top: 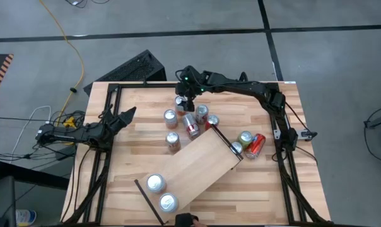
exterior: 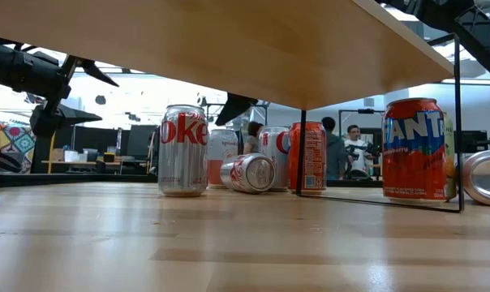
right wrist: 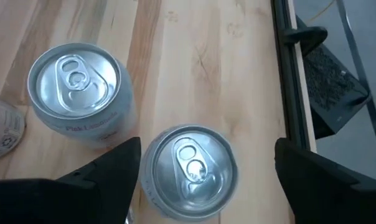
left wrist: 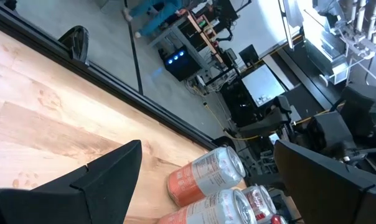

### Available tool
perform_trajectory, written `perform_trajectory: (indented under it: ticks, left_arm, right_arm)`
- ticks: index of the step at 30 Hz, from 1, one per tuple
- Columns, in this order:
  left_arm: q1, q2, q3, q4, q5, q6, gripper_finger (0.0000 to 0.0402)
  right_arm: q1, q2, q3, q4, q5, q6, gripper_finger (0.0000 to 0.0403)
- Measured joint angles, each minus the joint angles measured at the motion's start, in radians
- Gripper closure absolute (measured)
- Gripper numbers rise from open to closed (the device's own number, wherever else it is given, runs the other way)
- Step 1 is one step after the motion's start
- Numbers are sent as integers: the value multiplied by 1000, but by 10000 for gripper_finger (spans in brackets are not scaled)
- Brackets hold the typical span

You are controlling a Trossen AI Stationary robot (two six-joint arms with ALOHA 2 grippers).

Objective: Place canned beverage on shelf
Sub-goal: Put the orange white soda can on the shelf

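The shelf (top: 200, 165), a pale board on thin black end frames (exterior: 459, 130), stands slantwise over the table's middle. Two silver-topped cans (top: 154, 183) (top: 168, 202) stand on its near left end. Several more cans stand or lie on the table by its far end. My right gripper (top: 186, 96) is open at the far middle, its fingers (right wrist: 110, 171) spread to either side of an upright silver can (right wrist: 189, 171), above its top (top: 180, 101). Beside that can stands a second one (right wrist: 76, 84). My left gripper (top: 128, 113) waits open at the table's left.
Around the shelf's far end are an upright Diet Coke can (exterior: 183, 150), a silver can lying on its side (exterior: 251, 172), a red can (exterior: 307, 156) and an orange Fanta can (exterior: 414, 148). A red can (top: 255, 145) lies at the right. People (exterior: 342, 146) stand in the room behind.
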Motion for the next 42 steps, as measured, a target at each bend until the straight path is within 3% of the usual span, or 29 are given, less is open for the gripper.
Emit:
perform_trajectory:
  ticks: [25, 35, 42]
  left_arm:
    - [0, 0, 0, 1, 0, -2, 51]
    - [0, 0, 0, 1, 0, -8, 51]
    - [0, 0, 0, 2, 0, -9, 51]
  right_arm:
    - [3, 0, -75, 73, -52, 10, 62]
    - [9, 65, -77, 40, -51, 9, 63]
    - [9, 62, -74, 38, -27, 18, 108]
